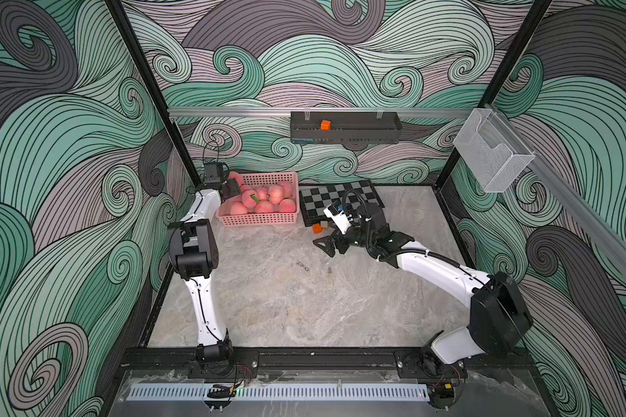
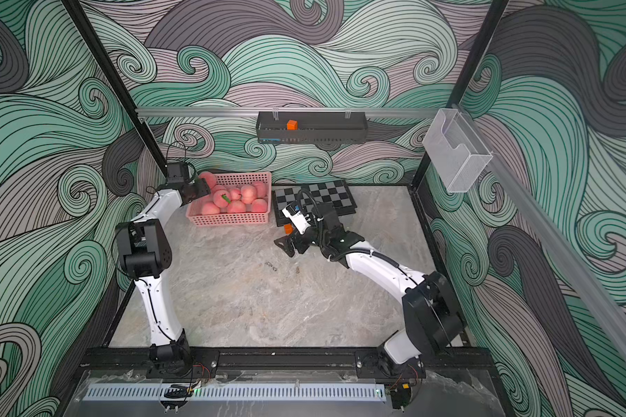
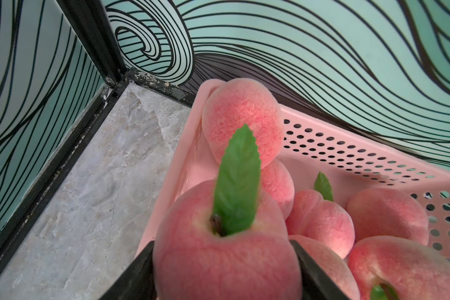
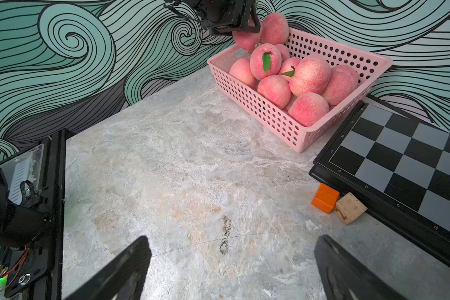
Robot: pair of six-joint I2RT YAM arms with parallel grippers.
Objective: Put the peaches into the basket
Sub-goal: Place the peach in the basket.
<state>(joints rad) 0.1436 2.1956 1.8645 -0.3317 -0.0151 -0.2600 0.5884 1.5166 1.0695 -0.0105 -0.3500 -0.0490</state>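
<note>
While the left fingers (image 3: 137,275) pinch a round, fuzzy pink peach (image 3: 226,259) across its widest part over the left end of the shallow pink perforated plastic basket (image 4: 304,145), the other pink peaches (image 4: 309,75) lie heaped inside it. The right fingers (image 4: 125,270) stand spread and empty above the grey desk (image 4: 192,155). Such fruit looks light, slightly yielding and apt to roll, so a gentle hold across the middle, clear of the leaf (image 3: 237,176), suits it

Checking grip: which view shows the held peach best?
Left wrist: the peach sits large at the bottom middle of the frame, clamped in the left hand. Right wrist shows it small, over the basket; in both top views the hand hides it.
</note>
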